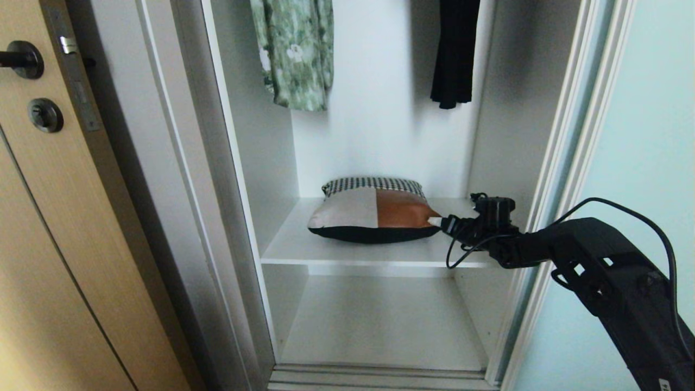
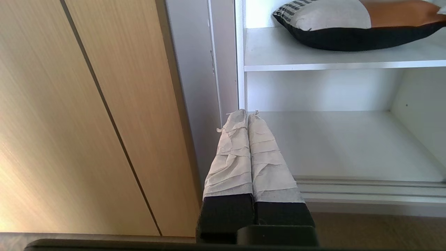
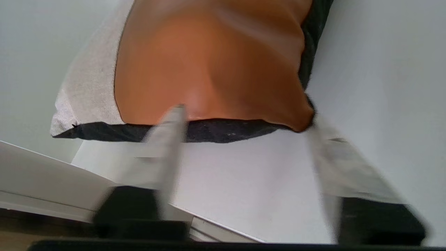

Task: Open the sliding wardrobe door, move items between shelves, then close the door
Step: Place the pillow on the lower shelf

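The item (image 1: 374, 214) is a soft, cushion-like bundle in black, rust-orange and pale grey with a checked strip. It lies on the upper white shelf (image 1: 296, 244) of the wardrobe. My right gripper (image 1: 438, 221) reaches in from the right, level with the item's right corner. In the right wrist view the right gripper (image 3: 247, 115) is open, its taped fingers (image 3: 167, 139) spread to either side of the orange corner of the item (image 3: 209, 62). The sliding wardrobe door (image 1: 651, 136) stands pushed to the left. My left gripper (image 2: 247, 113) hangs low outside the wardrobe, shut and empty.
A green floral garment (image 1: 296, 49) and a slim black garment (image 1: 453, 54) hang above the shelf. The lower shelf (image 1: 380, 326) is bare. A tan wooden door (image 1: 65, 244) with a lock plate stands at the left. The door track (image 2: 366, 188) runs along the wardrobe's bottom.
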`<state>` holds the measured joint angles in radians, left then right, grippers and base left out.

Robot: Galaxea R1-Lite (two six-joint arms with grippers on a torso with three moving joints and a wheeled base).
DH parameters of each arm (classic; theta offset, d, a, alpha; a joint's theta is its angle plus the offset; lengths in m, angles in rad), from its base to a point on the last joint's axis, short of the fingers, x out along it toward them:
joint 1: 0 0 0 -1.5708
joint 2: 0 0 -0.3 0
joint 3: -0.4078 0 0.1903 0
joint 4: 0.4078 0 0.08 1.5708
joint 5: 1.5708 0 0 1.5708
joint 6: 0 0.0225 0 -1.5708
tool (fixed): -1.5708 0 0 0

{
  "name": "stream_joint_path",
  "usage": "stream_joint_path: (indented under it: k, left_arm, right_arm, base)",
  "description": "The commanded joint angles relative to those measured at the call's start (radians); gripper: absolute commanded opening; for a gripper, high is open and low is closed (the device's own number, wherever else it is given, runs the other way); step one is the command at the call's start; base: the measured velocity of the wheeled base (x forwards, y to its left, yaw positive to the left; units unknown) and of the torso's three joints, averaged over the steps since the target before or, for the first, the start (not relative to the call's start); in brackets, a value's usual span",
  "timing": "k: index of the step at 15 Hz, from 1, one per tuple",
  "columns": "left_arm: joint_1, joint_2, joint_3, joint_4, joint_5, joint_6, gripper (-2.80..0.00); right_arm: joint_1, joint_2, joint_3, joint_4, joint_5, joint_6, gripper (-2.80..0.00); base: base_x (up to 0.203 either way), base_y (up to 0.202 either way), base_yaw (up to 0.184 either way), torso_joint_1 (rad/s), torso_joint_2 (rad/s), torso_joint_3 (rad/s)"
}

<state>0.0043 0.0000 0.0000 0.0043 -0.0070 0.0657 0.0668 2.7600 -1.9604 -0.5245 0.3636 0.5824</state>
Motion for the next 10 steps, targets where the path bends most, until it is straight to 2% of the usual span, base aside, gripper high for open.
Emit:
stream_joint_path:
  k: [1, 10]
  left_arm:
    - [0.0, 0.0, 0.0, 0.0, 0.001, 0.002, -2.8]
    - [0.0, 0.0, -0.002, 0.005, -0.002, 0.013, -2.8]
  right_arm:
    - [-0.001, 0.001, 0.0, -0.006, 0.003, 0.001, -2.8]
    - [-0.002, -0.012, 0.003, 0.013, 0.013, 0.003, -2.8]
  base:
    - [0.0, 0.0, 0.0, 0.0, 0.0, 0.0]
    - [0.0, 0.0, 0.0, 0.0, 0.0, 0.0]
